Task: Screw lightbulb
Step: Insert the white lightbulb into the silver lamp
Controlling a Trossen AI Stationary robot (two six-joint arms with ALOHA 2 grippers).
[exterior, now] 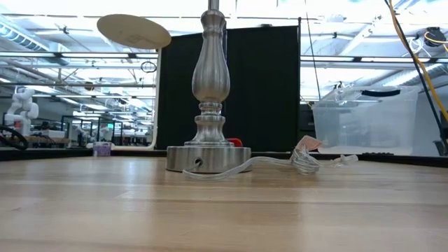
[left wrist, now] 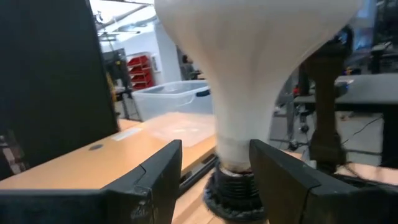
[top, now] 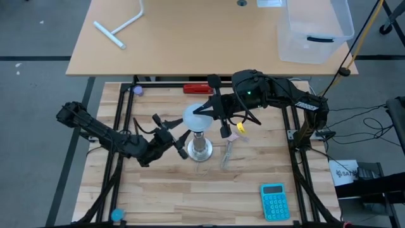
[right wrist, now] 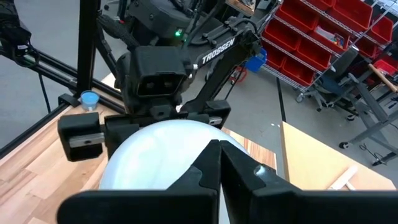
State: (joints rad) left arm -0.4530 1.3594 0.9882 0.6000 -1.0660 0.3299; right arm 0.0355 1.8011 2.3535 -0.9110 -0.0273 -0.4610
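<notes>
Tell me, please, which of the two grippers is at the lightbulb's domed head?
The right gripper, jaws on the lightbulb dome. The left gripper sits lower, jaws flanking the narrow neck above the lamp socket.

The left arm stretches high above the table from its left edge, its left gripper level with fingers spread apart. The right arm reaches in from the right, bent at the elbow, its right gripper with fingers pointing toward the left one.
</notes>
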